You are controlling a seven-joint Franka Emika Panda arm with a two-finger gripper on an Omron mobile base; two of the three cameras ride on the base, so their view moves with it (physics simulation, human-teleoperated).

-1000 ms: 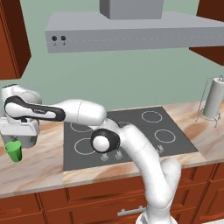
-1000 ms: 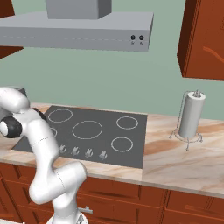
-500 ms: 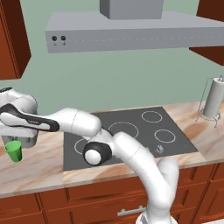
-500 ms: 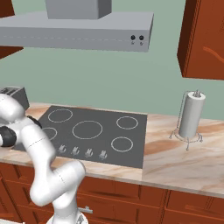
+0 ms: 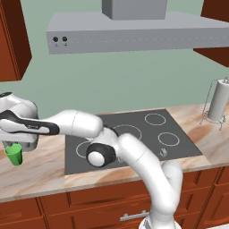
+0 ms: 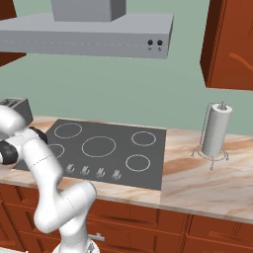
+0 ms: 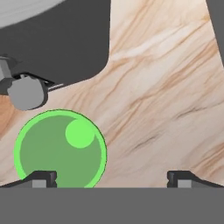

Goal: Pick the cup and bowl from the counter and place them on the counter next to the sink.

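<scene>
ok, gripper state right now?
Gripper: open, holding nothing; green cup sits off-centre by one fingertip, not between them.

Readable text: none anywhere.
Grey metal range hood: two dark round knobs, each with a small mark beneath.
Dark grey stovetop: white ring markings only, no lettering.

The cup is a small bright green tumbler without a handle, tapered so that its rim is wider than its base. It stands upright on the beige-pink marbled table, toward the left end of the visible surface and well to the left of the dark stovetop, about midway between the front edge and the wall. From above, its round open mouth shows a lighter green circle at the bottom, and it looks empty.
</scene>
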